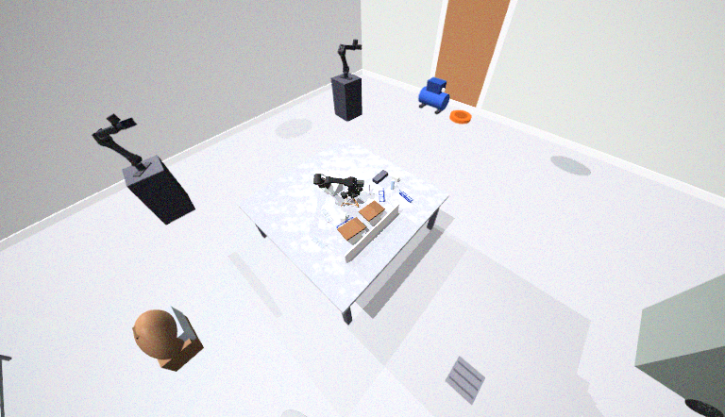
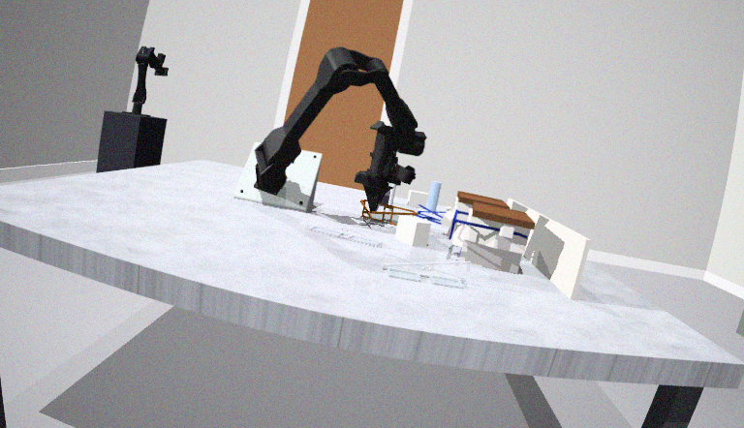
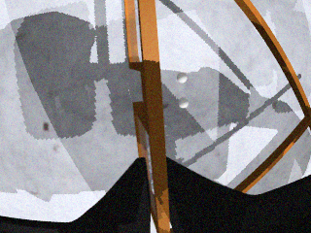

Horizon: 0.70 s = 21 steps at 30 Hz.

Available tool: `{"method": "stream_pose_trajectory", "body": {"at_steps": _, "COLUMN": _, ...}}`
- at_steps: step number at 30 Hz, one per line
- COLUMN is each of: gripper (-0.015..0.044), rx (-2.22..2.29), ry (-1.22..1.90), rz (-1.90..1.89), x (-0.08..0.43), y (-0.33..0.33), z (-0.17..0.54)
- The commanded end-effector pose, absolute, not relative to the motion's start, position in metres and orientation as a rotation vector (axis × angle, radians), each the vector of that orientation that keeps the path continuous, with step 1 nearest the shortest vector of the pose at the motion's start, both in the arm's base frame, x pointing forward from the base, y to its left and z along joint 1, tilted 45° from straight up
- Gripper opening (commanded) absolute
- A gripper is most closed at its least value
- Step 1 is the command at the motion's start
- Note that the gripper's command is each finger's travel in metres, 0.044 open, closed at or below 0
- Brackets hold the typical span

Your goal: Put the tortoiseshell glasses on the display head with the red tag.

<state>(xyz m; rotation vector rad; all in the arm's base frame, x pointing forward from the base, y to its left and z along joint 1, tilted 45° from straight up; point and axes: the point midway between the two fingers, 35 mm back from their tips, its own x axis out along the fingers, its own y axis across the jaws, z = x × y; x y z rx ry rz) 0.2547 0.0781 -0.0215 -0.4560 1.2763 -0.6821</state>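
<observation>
Above surface (image 1: 299, 215) (image 2: 246, 259), gripper (image 1: 351, 193) (image 2: 374, 206) (image 3: 151, 165) pinches orange-brown glasses (image 1: 349, 205) (image 2: 367, 206) (image 3: 153, 78) by front frame. White block (image 2: 411, 230) near temples; brown-topped heads (image 1: 351, 228) (image 2: 503, 214) beyond, white barrier (image 1: 374, 233) (image 2: 572, 264) behind them. Clear glasses (image 2: 404, 276) lie nearer exterior view.

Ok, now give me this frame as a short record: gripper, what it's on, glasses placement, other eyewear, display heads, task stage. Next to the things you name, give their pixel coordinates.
gripper: pointing down, fingers closed on the orange-brown glasses' frame front
arm gripper: gripper (image 2: 374, 208) (image 3: 151, 165)
held item: orange-brown glasses (image 2: 403, 210) (image 3: 150, 39), temples spread out from the front
glasses placement: low over the table (image 1: 346, 284) (image 2: 307, 286), not on a head
other eyewear: clear-framed glasses (image 2: 447, 281) lying on the table, at the near side
display heads: brown-topped blocks (image 1: 351, 228) (image 1: 371, 210) stand by a low wall; red tag cannot be made out
stage: grasping, placement not done
</observation>
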Motion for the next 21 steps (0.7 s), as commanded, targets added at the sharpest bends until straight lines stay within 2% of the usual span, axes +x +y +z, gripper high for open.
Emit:
{"method": "stream_pose_trajectory", "body": {"at_steps": 1, "gripper": 0.0000, "rx": -0.456, "ry": 1.276, "rz": -0.682, "x": 0.255, "y": 0.078, "z": -0.022}}
{"method": "stream_pose_trajectory", "body": {"at_steps": 8, "gripper": 0.0000, "rx": -0.455, "ry": 1.276, "rz": -0.681, "x": 0.255, "y": 0.082, "z": -0.018}}
{"method": "stream_pose_trajectory", "body": {"at_steps": 21, "gripper": 0.0000, "rx": -0.455, "ry": 1.278, "rz": -0.675, "x": 0.249, "y": 0.131, "z": 0.027}}
